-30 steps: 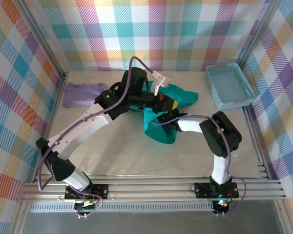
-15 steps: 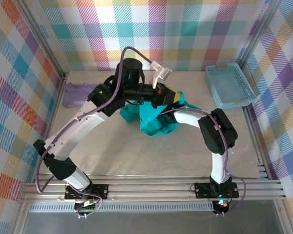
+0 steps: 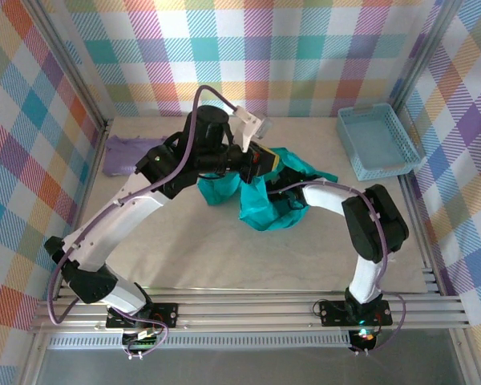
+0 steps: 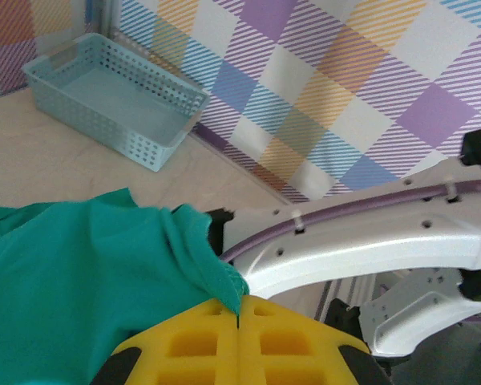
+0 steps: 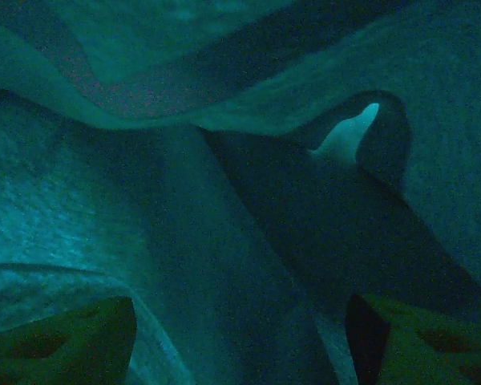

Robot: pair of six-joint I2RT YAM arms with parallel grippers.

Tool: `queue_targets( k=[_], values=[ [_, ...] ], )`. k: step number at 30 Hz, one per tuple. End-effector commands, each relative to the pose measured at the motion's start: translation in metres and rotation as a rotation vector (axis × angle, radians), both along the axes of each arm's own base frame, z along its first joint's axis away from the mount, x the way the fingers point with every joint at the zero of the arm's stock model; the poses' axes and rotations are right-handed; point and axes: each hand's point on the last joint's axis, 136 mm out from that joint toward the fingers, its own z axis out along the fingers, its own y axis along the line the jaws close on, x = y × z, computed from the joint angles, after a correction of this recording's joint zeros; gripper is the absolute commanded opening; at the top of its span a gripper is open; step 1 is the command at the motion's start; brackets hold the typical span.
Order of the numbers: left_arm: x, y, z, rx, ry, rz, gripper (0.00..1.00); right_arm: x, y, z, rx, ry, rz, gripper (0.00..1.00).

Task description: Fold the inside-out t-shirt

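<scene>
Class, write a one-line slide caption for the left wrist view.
Left gripper shut on an edge of the teal t-shirt, light blue basket on the table beyond.

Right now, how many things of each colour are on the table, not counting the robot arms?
Teal: 1, the t-shirt
Purple: 1, the folded garment
Light blue: 1, the basket
Total: 3
</scene>
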Motion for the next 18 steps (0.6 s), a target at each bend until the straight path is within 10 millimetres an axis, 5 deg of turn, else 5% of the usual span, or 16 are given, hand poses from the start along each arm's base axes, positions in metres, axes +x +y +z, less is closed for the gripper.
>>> queue_targets(
  k=[1,9,18],
  values=[
    [-0.007,0.02,0.015,-0.011,-0.067,0.022,0.0,0.003,0.0,0.016,0.058,0.004,-0.018,0.7],
    [-0.04,0.016,0.034,-0.108,-0.086,-0.137,0.0,0.019,-0.008,-0.006,0.059,0.096,-0.158,0.69],
    [-0.014,0.037,0.067,-0.163,-0.194,0.067,0.0,-0.001,-0.028,-0.056,0.013,0.259,-0.342,0.68]
  ],
)
